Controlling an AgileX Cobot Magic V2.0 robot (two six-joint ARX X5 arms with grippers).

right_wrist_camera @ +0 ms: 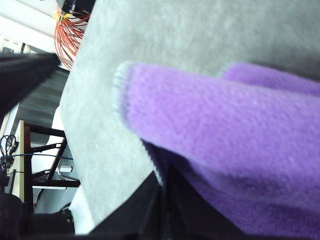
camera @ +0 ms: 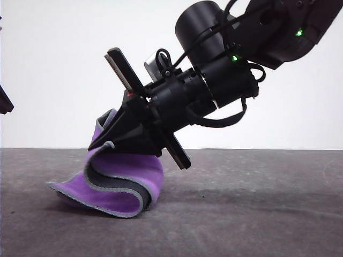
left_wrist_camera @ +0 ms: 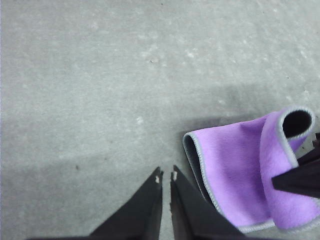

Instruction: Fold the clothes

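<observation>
The clothes are one small cloth point(camera: 118, 184), purple with a dark grey back and light grey edging, lying on the grey table point(camera: 257, 203) in a loose S-shaped curl. My right gripper point(camera: 104, 127) comes down from the upper right and is shut on the cloth's raised edge, holding it above the rest. Up close, its fingers point(right_wrist_camera: 164, 182) pinch the purple cloth point(right_wrist_camera: 225, 125). My left gripper point(left_wrist_camera: 166, 176) is shut on nothing above bare table, with the cloth point(left_wrist_camera: 235, 170) a short way to its side. A dark finger of the right gripper point(left_wrist_camera: 300, 180) rests on the curled edge.
A white wall stands behind the table in the front view. A dark part point(camera: 4, 101) shows at the left edge of that view. Beyond the table's edge, orange cables point(right_wrist_camera: 70, 35) and a dark-framed stand point(right_wrist_camera: 45, 160) show in the right wrist view.
</observation>
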